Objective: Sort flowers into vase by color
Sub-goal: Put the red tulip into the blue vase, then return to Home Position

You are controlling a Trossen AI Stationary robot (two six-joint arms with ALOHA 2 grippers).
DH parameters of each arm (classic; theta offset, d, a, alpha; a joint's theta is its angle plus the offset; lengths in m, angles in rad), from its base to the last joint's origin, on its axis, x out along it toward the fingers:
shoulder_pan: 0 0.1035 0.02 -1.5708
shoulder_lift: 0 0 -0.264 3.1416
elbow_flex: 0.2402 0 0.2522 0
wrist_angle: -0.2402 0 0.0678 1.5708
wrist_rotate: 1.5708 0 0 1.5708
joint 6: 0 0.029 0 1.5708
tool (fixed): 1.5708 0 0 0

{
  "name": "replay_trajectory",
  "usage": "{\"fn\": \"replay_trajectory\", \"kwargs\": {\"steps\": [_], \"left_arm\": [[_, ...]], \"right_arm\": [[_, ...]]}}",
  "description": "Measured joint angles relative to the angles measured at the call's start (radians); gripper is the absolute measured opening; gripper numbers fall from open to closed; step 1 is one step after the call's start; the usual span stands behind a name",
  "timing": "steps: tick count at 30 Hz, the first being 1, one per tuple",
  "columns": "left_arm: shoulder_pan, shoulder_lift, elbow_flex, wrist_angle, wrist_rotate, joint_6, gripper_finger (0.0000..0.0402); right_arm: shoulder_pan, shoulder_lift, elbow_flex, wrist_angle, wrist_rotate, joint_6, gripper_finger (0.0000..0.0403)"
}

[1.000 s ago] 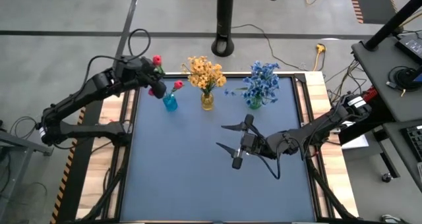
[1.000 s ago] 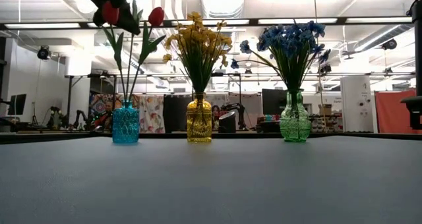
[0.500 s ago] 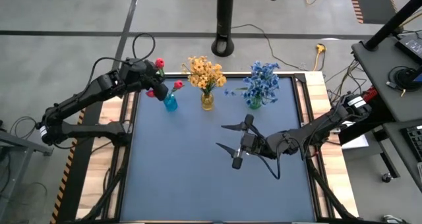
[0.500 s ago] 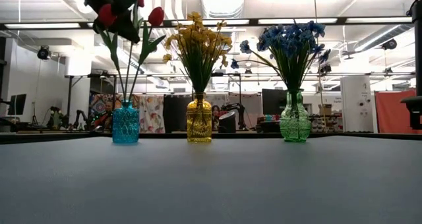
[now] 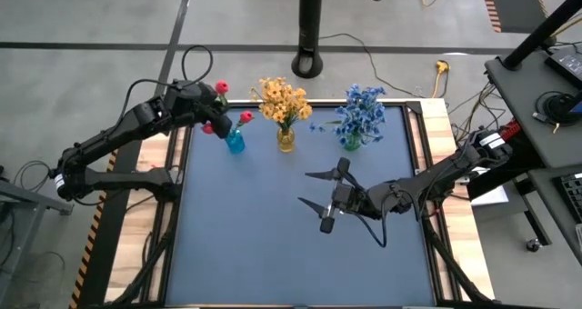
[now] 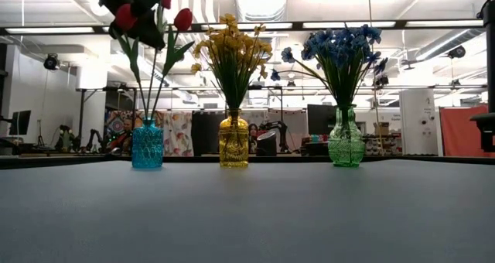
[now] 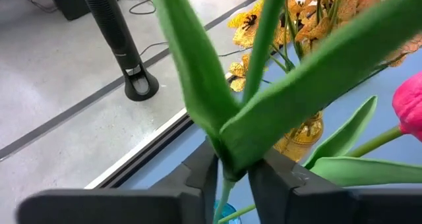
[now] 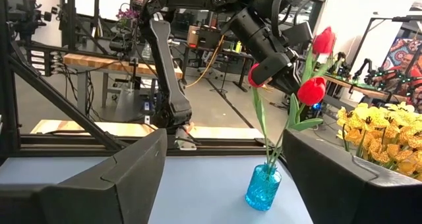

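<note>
Open blue tabletop [image 5: 273, 245] before vases [image 5: 285, 140]

place: robotics lab or workshop, large open hall
ceiling: strip lights [image 6: 69, 29] and exposed ducts
floor: bare concrete with loose cables [image 5: 386, 59]
background: other robot arms [image 8: 168, 66] on wooden benches [image 8: 99, 64], monitors [image 6: 321, 117]

1. Three vases stand in a row along the table's [image 5: 273, 254] far edge: blue vase [image 5: 235, 143], yellow vase [image 5: 285, 140], green vase [image 5: 351, 143], with narrow gaps between them.
2. The left gripper [image 5: 211, 109] and red flowers [image 6: 182, 19] crowd the space above the blue vase.
3. The right gripper [image 5: 314, 188] occupies mid-table.
4. The near half of the table lies open.
</note>
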State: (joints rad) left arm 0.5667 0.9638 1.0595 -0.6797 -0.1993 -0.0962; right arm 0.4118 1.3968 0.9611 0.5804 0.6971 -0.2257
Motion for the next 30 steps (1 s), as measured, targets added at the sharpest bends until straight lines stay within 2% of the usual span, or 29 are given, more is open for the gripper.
{"fn": "replay_trajectory", "kwargs": {"steps": [9, 13, 19, 23, 30], "left_arm": [[0.0, -0.015, 0.0, -0.007, 0.0, 0.003, 0.0156], [-0.001, -0.043, 0.0, -0.029, 0.0, 0.004, 0.0185], [-0.009, -0.096, 0.051, -0.115, 0.0, 0.0, 0.0198], [-0.054, -0.119, 0.117, -0.124, 0.0, -0.005, 0.0198], [-0.157, -0.079, 0.321, -0.125, 0.001, 0.105, 0.0198]], "right_arm": [[0.0, 0.0, 0.0, 0.0, 0.0, -0.001, 0.0298], [0.0, 0.0, 0.0, 0.0, 0.001, -0.009, 0.0303], [0.002, -0.005, 0.0, 0.0, 0.002, -0.035, 0.031], [0.003, -0.026, 0.0, 0.001, 0.002, -0.043, 0.031], [0.003, -0.041, 0.002, 0.001, 0.002, -0.049, 0.0311]]}}
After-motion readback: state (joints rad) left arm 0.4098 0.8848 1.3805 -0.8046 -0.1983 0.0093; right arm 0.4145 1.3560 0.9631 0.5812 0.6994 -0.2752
